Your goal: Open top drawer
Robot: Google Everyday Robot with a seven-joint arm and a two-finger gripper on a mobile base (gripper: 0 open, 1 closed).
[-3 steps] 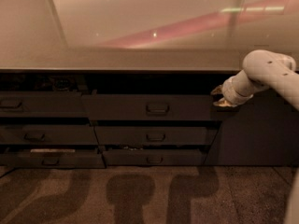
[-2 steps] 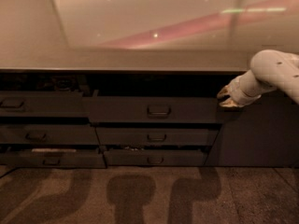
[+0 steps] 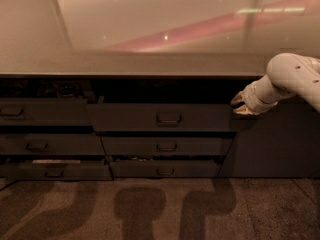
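A pale countertop (image 3: 150,64) spans the dark cabinet; beneath it the top drawer (image 3: 130,119) stands pulled out, a dark gap above its front; the white arm (image 3: 292,79) reaches in from the right; the gripper (image 3: 239,107) sits at the drawer's right end — its grip cannot be told; a small loop handle (image 3: 168,118) marks the front's centre

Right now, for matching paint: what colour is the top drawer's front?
Dark grey-brown top drawer front, camera view; gripper at its right end.

A glossy countertop (image 3: 150,64) ran across the far side, streaked with pink reflections. Under it, two shorter drawer fronts (image 3: 162,146) sat mid-scene. Three left drawers (image 3: 45,144) were stacked, the lowest ajar. A blank panel (image 3: 275,149) stood at right, below the gripper (image 3: 239,105). Shadowed floor (image 3: 150,209) lay near.
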